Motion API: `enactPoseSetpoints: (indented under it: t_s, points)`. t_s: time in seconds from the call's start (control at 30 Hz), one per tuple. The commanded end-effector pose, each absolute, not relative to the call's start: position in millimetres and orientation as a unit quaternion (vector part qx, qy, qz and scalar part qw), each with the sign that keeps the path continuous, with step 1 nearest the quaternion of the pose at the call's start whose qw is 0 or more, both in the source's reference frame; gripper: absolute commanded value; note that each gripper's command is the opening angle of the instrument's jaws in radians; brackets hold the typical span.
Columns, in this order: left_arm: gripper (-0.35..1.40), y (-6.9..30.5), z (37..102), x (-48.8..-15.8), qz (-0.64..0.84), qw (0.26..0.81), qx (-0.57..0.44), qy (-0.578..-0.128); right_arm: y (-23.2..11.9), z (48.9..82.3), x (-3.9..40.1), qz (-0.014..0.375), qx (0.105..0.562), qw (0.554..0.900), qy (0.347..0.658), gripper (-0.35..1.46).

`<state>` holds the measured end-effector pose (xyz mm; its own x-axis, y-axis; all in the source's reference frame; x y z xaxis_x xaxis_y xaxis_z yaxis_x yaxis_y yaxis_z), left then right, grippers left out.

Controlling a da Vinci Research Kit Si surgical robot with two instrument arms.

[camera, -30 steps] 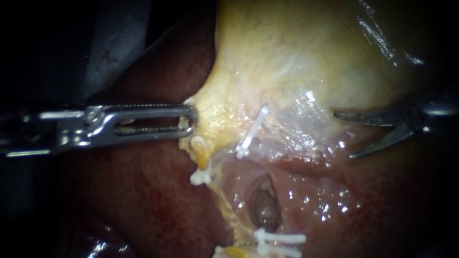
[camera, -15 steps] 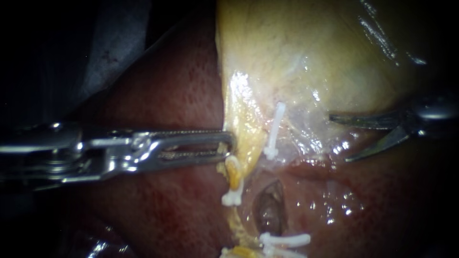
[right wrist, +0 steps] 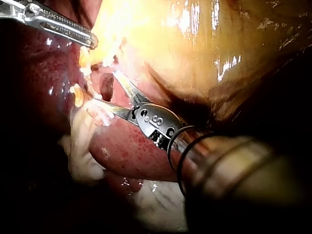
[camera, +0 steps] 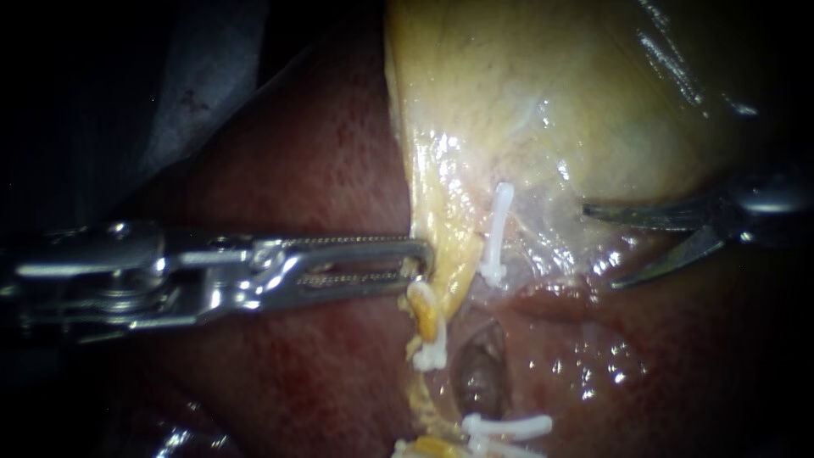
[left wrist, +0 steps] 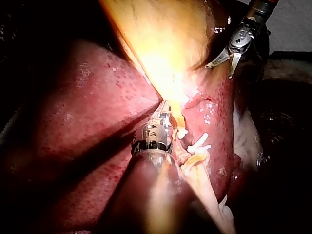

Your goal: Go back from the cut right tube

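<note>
Clamping the gallbladder [camera: 551, 85] edge, hand of the left instrument [camera: 426, 260], hand of the right instrument [camera: 600, 245] wide, holding nothing

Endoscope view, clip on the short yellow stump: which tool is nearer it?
Left. The left tool grips gallbladder just above that clip; the right tool, open, sits far across.

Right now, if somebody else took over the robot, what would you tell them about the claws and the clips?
Left instrument: claw shut on the yellow edge of the gallbladder, holding it over the liver.
Right instrument: blades open, holding nothing, apart from the upper clip.
Other clips: one on the yellow stub, and the lower clips.
Done: an open gap shows between the upper clip and the lower clips, so the cut looks made.
Left: probably draw the right instrument farther back.
</note>
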<state>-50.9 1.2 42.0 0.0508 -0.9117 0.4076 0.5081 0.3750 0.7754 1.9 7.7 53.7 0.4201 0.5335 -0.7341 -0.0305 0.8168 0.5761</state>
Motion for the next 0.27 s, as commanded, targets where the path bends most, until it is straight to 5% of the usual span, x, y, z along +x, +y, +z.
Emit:
enactPoseSetpoints:
  t_s: [0.03,0.27]
  points:
    - [-0.35,1.2,42.0,-50.9,-0.514,0.691,0.22,-0.459,7.6,53.7,1.9,0.175,0.247,0.806,0.509,0.73]
    - [-0.35,1.2,42.0,-50.9,-0.514,0.691,0.22,-0.459,7.6,53.7,1.9,0.176,0.246,0.806,0.509,0.73]
